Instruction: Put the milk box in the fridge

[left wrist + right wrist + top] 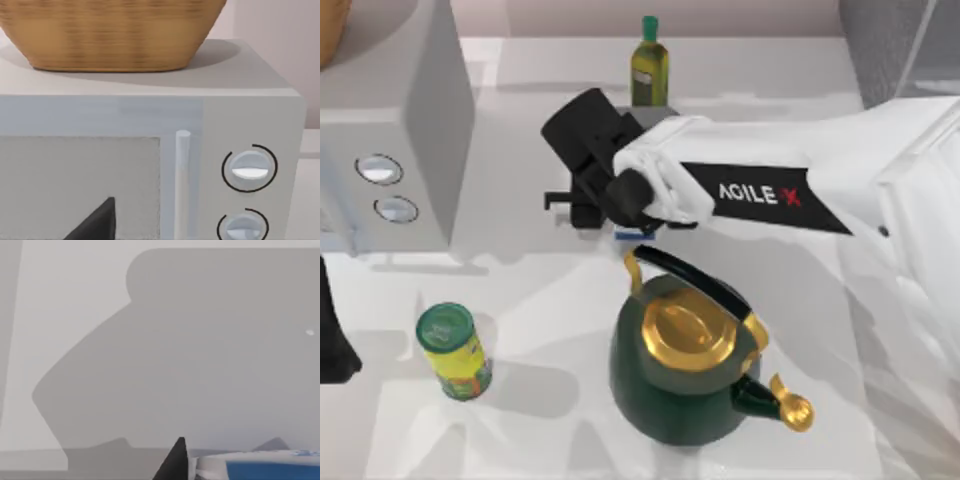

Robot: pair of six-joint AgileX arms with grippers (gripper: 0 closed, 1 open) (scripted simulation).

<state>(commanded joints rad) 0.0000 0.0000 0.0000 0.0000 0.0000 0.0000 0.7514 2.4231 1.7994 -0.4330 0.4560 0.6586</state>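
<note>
The milk box point(630, 236) is almost wholly covered in the top view; a sliver of its blue and white shows under my right arm's wrist, just behind the kettle. My right gripper point(582, 205) hangs over it at the table's middle, its arm reaching in from the right. The carton's blue and white top point(260, 467) lies close against that gripper in the right wrist view. The fridge point(892, 50), dark grey and speckled, stands at the back right corner. My left gripper point(330, 340) is parked at the far left edge.
A dark green kettle point(690, 360) with a gold lid stands right in front of the milk box. A yellow can point(455, 350) sits front left, an oil bottle point(648, 65) at the back. The microwave point(390, 130) with a basket point(110, 30) on top is back left.
</note>
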